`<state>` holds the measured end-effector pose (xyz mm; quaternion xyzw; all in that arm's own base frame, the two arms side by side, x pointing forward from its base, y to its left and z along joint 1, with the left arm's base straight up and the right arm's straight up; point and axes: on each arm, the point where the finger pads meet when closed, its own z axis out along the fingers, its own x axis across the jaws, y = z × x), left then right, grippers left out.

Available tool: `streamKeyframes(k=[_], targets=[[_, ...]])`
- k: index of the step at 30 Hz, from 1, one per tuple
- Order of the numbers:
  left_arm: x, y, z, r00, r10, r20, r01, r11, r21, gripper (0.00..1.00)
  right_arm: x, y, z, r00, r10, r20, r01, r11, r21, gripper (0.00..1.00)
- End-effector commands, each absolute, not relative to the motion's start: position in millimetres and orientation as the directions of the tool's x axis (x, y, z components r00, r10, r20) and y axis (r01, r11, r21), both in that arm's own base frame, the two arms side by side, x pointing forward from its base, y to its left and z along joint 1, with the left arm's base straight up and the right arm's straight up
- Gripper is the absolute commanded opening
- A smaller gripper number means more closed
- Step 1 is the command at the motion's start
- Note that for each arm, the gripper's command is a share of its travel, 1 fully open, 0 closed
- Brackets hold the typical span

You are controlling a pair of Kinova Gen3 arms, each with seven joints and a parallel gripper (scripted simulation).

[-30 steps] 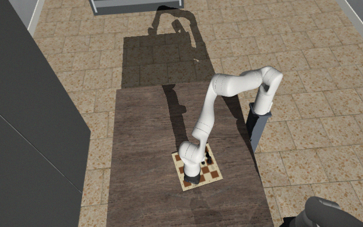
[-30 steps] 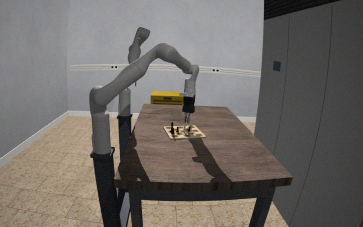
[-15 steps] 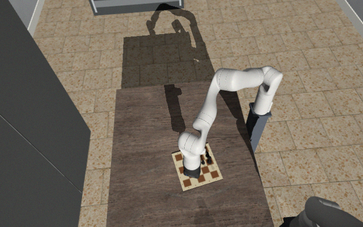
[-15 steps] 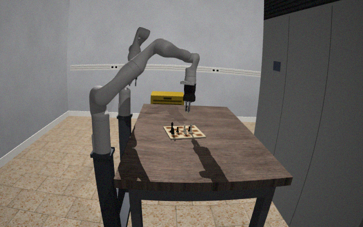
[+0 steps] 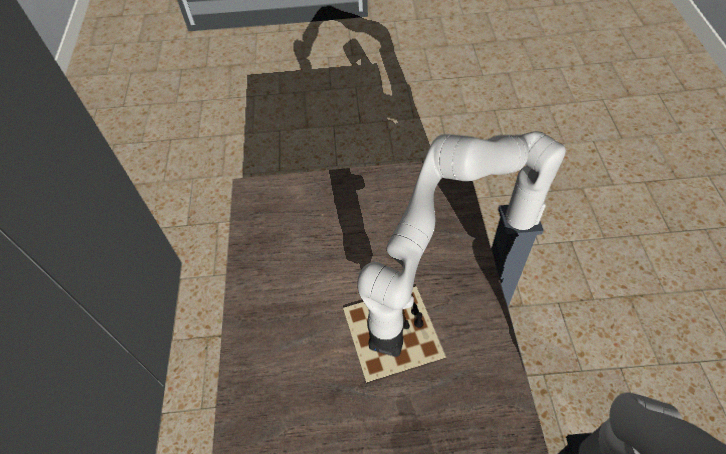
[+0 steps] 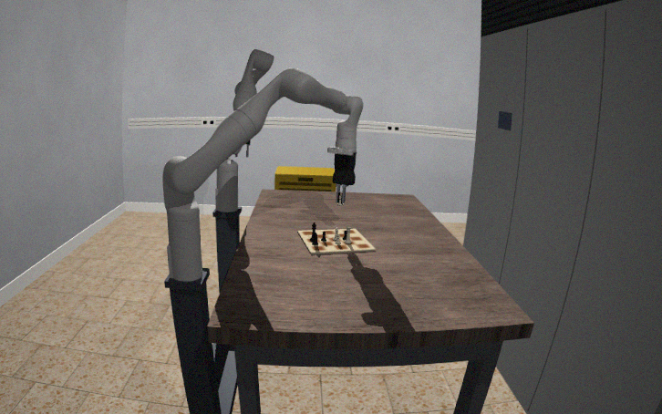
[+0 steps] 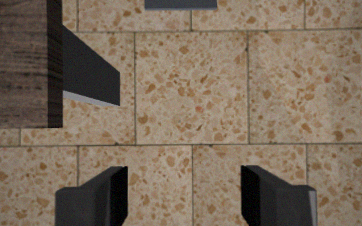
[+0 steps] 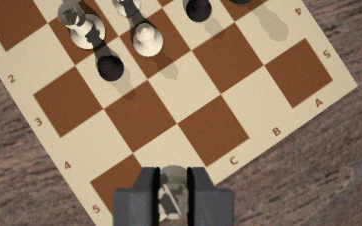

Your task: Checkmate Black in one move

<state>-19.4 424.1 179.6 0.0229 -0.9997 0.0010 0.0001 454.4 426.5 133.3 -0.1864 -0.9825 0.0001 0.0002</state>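
Note:
My right gripper (image 6: 340, 201) (image 8: 173, 190) is shut on a white bishop (image 8: 173, 202), held upright high above the board (image 5: 429, 348) (image 6: 363, 245) (image 8: 256, 102). Over the board, the right arm hides part of it in the top view. In the right wrist view a black pawn (image 8: 110, 68) stands on D3, a white pawn (image 8: 147, 40) on C3 and a small black piece (image 8: 198, 9) on B3. A larger white piece (image 8: 87, 32) stands on D2, and another white piece (image 8: 128, 5) on C2. The black king (image 6: 314, 231) stands at the A side. My left gripper (image 6: 242, 153) (image 7: 184, 190) is open and empty, off the table.
The wooden table (image 5: 292, 338) (image 6: 426, 287) (image 7: 11, 60) extends around the board. The left wrist view shows tiled floor (image 7: 191, 90) beside the table's corner. Grey cabinets (image 6: 554, 170) stand along one side of the room. Rank 1's far end is outside the right wrist view.

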Motion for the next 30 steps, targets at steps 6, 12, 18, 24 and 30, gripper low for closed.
streamKeyframes(k=[6,12,18,24,30], targets=[[-19.5,424.6,180.4,-0.999,-0.046,0.0,-0.046,0.999,0.0,1.0,418.1,422.8,136.6,-0.906,0.424,-0.001,0.424,0.906,0.005,0.0],[-19.5,424.6,180.4,-0.999,-0.046,0.0,-0.046,0.999,0.0,1.0,366.1,407.1,136.0,-0.862,0.507,0.0,0.507,0.862,0.003,0.0],[-19.5,424.6,180.4,-0.999,-0.046,0.0,-0.046,0.999,0.0,1.0,346.4,398.5,135.0,-0.842,0.539,0.0,0.539,0.842,0.001,0.0],[-19.5,424.6,180.4,-0.999,-0.046,0.0,-0.046,0.999,0.0,1.0,346.3,398.4,135.0,-0.842,0.539,0.0,0.539,0.842,0.001,0.0],[-19.5,424.6,180.4,-0.999,-0.046,0.0,-0.046,0.999,0.0,1.0,346.3,398.4,135.0,-0.842,0.539,0.0,0.539,0.842,0.001,0.0]])
